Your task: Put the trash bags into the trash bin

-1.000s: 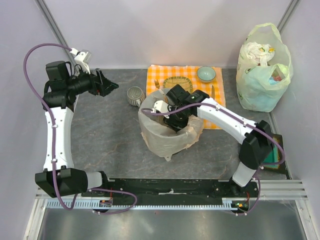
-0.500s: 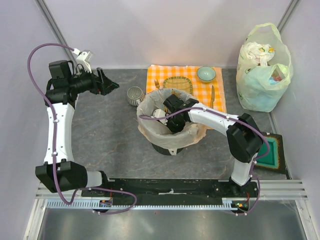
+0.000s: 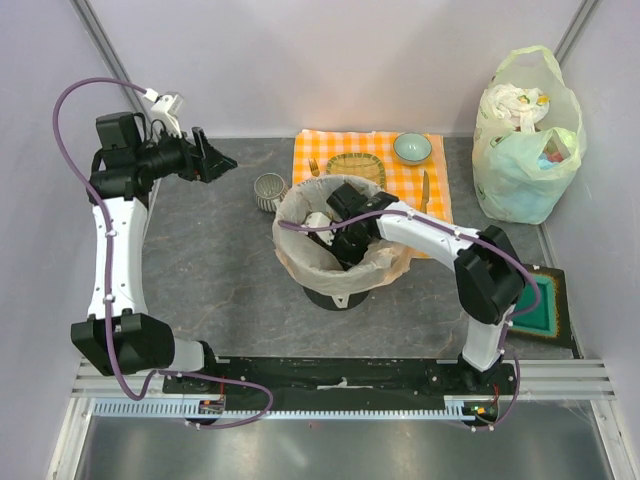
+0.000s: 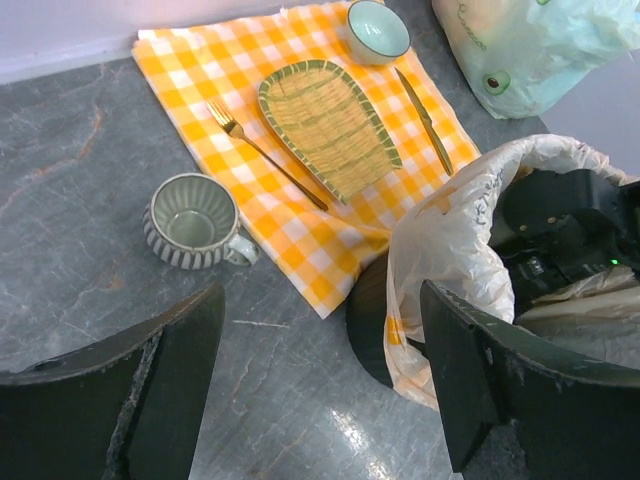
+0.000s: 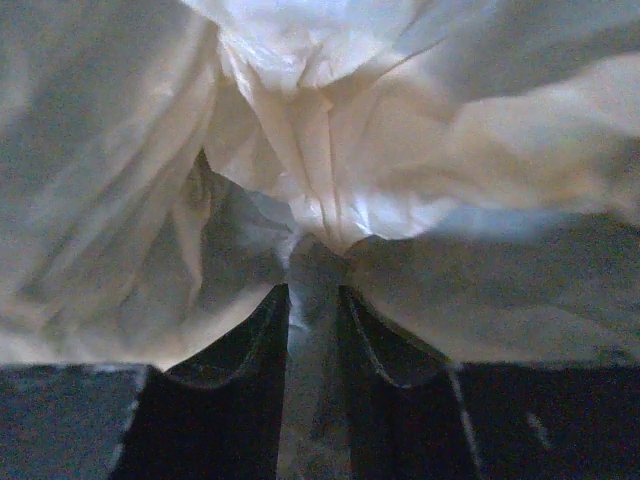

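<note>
1. R gripper (image 3: 338, 243): was down inside the bin (image 3: 336, 298). Jaws were narrow but had no fold of the bag (image 5: 330, 130) pinched between them. The wrist cam showed crumpled film all round the jaws, with an open gap between the fingertips (image 5: 278, 300).

2. Bag: sat in the bin with its mouth spread over the rim. The pale peach film hung down the outside wall, so only the black base showed below it.

3. Bin: stood upright on the table (image 3: 220, 260), at the near edge of the checked cloth (image 3: 320, 150). The mug (image 3: 270, 190) stood just beside it, far-left.

4. L gripper (image 3: 215, 160): hung over the far-left of the table, well apart from the bin. Jaws were wide, nothing between them.

5. Green bag (image 3: 525, 150): stood at the far-right, apart from the bin.
</note>
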